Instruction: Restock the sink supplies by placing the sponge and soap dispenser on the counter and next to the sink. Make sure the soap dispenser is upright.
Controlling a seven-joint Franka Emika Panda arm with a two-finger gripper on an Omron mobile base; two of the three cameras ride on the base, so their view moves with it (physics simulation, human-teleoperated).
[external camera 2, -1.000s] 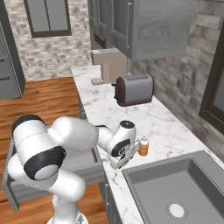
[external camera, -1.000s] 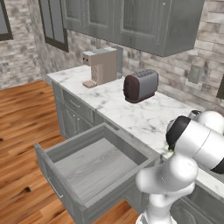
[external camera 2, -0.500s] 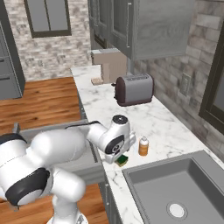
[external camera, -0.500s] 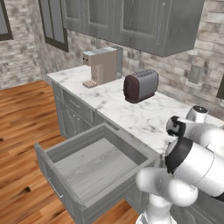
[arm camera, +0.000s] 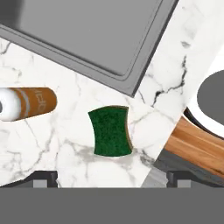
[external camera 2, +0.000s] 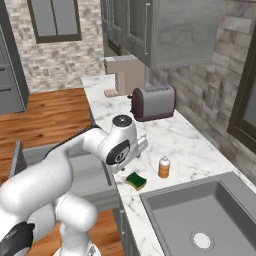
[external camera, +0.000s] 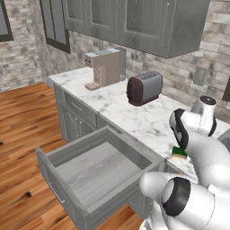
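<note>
The green sponge (arm camera: 110, 131) lies flat on the white marble counter (arm camera: 52, 140), just off the sink's (arm camera: 87, 35) corner. My gripper (arm camera: 111, 178) hovers above it, open, with nothing between its fingers. From the right base the sponge (external camera 2: 135, 180) sits near the counter's (external camera 2: 170, 135) front edge, left of the sink (external camera 2: 200, 215). Beside it the orange soap dispenser (external camera 2: 163, 167) stands upright, white pump on top; the hand view shows the dispenser (arm camera: 26, 103) to the sponge's left. The gripper (external camera 2: 141, 148) hangs above and behind the sponge. The sponge (external camera: 180, 152) peeks out beside my arm.
A dark toaster (external camera 2: 152, 102) and a beige coffee machine (external camera 2: 125, 75) stand farther back on the counter. A wide grey drawer (external camera: 96, 166) stands pulled out below the counter's front edge. Grey wall cabinets hang above.
My hand has lifted up and back from the sponge, which stays on the counter. The jaws have spread slightly wider. The soap dispenser has not moved.
</note>
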